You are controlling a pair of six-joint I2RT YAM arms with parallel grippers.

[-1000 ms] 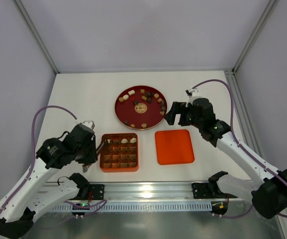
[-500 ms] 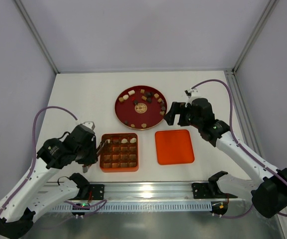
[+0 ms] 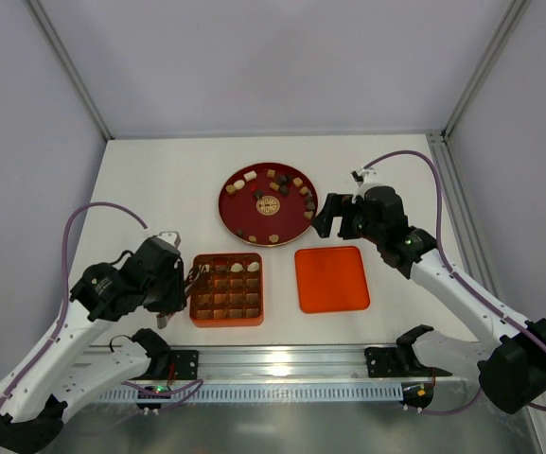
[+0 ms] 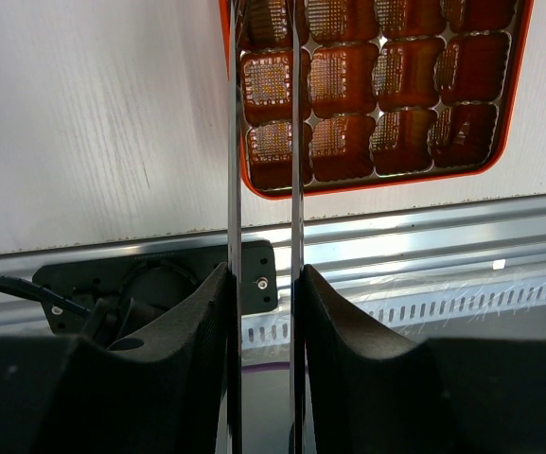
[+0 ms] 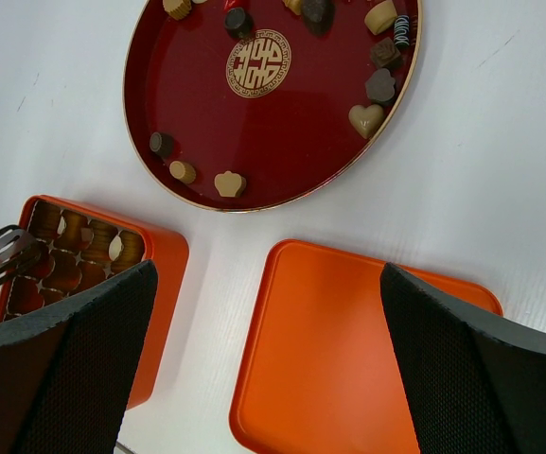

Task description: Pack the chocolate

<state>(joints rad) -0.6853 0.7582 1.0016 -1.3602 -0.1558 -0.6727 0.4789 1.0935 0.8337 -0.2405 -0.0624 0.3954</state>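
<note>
Orange square gridded box (image 3: 227, 289): few far-row cells filled. Round red tray (image 3: 268, 204) beyond it: many chocolates (image 3: 247, 179) remain. Left gripper (image 4: 263, 142) narrowly parted, empty; right gripper (image 5: 263, 369) wide apart, empty.

One round dark-red plate with gold rim (image 3: 242, 214), one orange square gridded box (image 3: 227, 319), one flat orange lid (image 3: 331, 278), two black-and-white robot arms.

white tabletop (image 3: 159, 180); pale lavender walls (image 3: 273, 57) on three sides; metal rail (image 3: 282, 364) along near edge
</note>
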